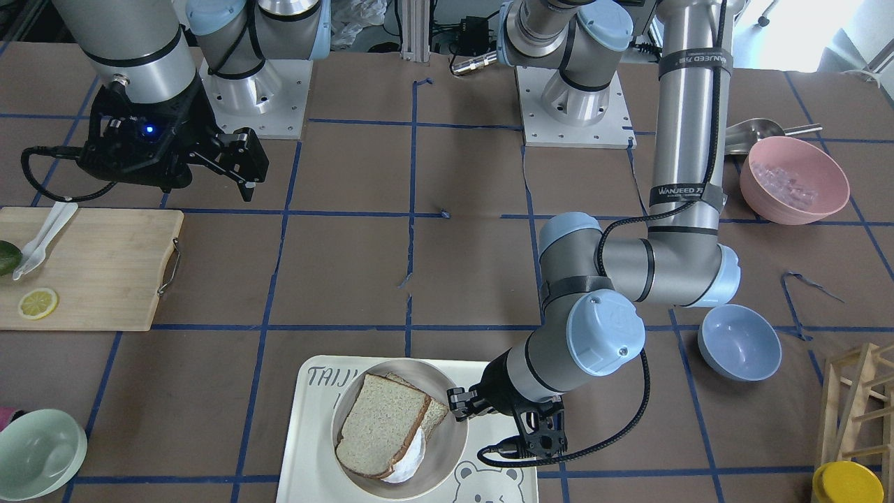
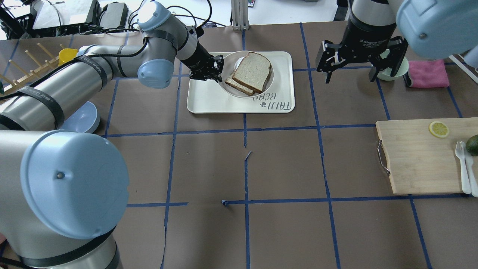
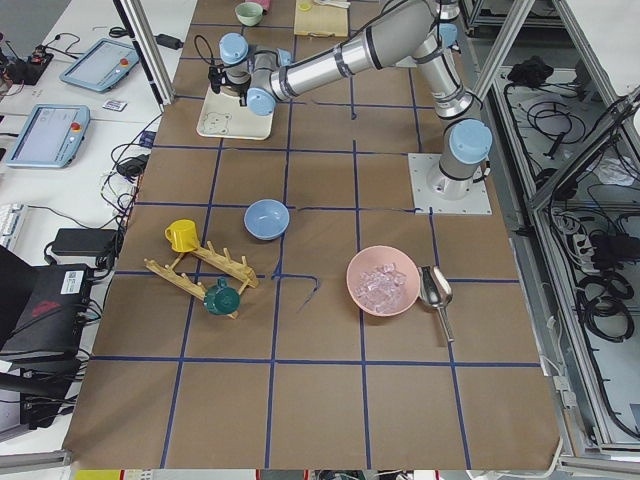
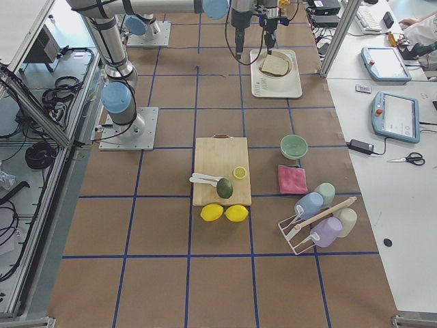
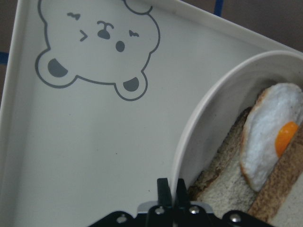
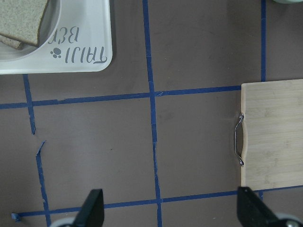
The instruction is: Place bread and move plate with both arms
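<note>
Seen from overhead, the tray (image 2: 209, 101) lies at the far middle of the table, and the plate (image 2: 226, 63) is held just above it towards its far right corner. The bread (image 2: 252, 67) lies in the plate, resting at a slant on top of the egg-topped slice (image 2: 237, 86), so that it covers most of it; I can see the lower slice's near edge and, from the left wrist camera, the fried egg (image 5: 270, 132) poking out beneath. My left gripper (image 2: 216, 69) reaches in from the left, low over the tray, and is clamped on the plate's left rim: in the wrist view its two fingers (image 5: 164, 189) stand close together with the thin raised rim pinched between them. My right gripper (image 2: 351, 73) hangs above the bare table to the right of the tray, well apart from it, its fingers (image 6: 92, 208) spread wide and holding nothing. The cutting board (image 2: 418, 157) lies nearer and farther right, apart from both grippers.
</note>
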You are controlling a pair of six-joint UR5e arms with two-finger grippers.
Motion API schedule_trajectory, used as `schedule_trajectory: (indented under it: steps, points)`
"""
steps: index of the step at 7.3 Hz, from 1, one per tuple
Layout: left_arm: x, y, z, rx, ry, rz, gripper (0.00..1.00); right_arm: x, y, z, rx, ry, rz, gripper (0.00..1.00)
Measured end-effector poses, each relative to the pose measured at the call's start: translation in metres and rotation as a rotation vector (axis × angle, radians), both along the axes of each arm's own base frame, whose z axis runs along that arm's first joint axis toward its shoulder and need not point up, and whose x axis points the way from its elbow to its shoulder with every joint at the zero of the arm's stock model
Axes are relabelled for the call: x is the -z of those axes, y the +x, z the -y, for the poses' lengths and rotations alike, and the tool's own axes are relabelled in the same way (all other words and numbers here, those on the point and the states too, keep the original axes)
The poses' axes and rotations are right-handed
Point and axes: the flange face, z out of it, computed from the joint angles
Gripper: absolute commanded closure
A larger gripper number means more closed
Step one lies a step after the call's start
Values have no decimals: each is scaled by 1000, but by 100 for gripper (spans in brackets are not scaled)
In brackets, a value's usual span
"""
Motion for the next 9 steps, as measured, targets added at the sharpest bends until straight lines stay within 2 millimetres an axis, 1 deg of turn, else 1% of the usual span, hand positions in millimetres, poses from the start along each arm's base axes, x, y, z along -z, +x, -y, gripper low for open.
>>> schedule_trajectory:
  steps: [1, 2, 3, 4, 5, 6, 7, 9]
  points:
    - [13, 0, 1, -2, 17, 8, 100, -1, 0, 0, 0, -2, 1, 0]
    - [22, 1, 2, -7, 29, 14, 67, -1, 0, 1, 1, -6, 5, 0]
    - [25, 1, 3, -11, 33, 17, 1, -2, 1, 2, 0, -18, 9, 0]
    - [23, 1, 4, -15, 30, 18, 0, -5, 3, 3, -1, -35, 14, 0]
    - [13, 2, 4, -20, 21, 18, 0, -7, 3, 4, -1, -43, 16, 0]
    - [-1, 4, 1, -30, 27, 39, 0, -9, 2, 3, -1, -47, 16, 0]
    - [-21, 7, -8, -42, 58, 88, 0, -10, 2, 2, -1, -51, 16, 0]
    - [-86, 9, -43, -41, 127, 157, 0, -10, 2, 2, 0, -53, 16, 0]
